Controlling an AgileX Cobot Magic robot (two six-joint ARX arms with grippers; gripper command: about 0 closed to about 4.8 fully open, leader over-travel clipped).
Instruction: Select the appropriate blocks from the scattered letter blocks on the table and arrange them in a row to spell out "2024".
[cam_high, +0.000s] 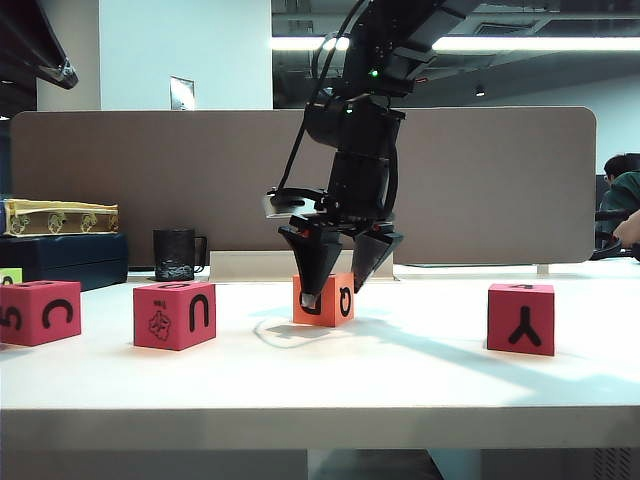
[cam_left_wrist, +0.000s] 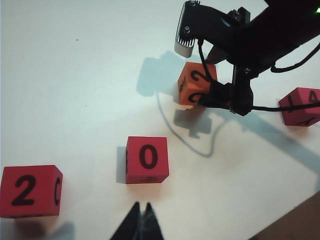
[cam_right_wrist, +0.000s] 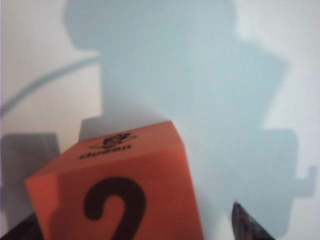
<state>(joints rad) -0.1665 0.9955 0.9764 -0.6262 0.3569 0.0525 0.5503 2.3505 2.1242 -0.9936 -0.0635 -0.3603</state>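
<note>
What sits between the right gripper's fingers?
The orange block, top face 2, between the open right gripper's fingers; shown in exterior and left wrist views.

orange block (cam_high: 328, 298) betw open fingers (cam_high: 312, 262), red blocks on table (cam_high: 420, 360)

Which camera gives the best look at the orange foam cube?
The right wrist view: the orange foam cube fills its lower left, its 2 clear. The left wrist view shows it small, partly behind the right gripper; the exterior view shows only its front.
</note>
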